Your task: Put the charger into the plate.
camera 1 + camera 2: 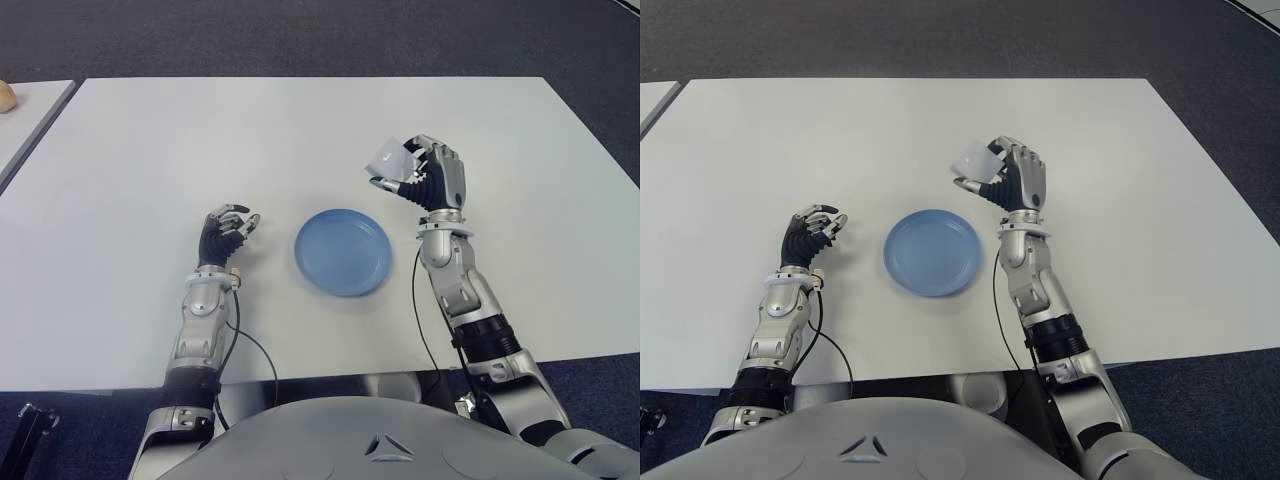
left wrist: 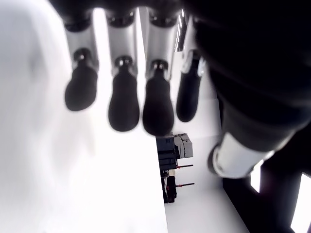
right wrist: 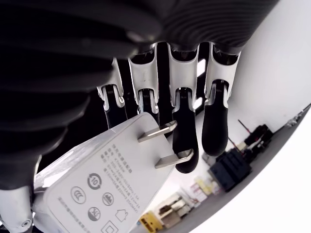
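Observation:
A white charger point(image 1: 387, 160) with two metal prongs point(image 3: 167, 145) is held in my right hand point(image 1: 425, 175), whose fingers are curled around it, lifted above the white table point(image 1: 300, 130). That hand is just right of and beyond the blue plate point(image 1: 342, 251), which lies flat and holds nothing. The right wrist view shows the charger's point(image 3: 104, 177) printed face between thumb and fingers. My left hand point(image 1: 225, 235) shows to the left of the plate, fingers loosely curled and holding nothing.
A second table's corner point(image 1: 25, 120) stands at the far left with a small pale object point(image 1: 6, 96) on it. Dark carpet point(image 1: 300, 40) lies beyond the table's far edge.

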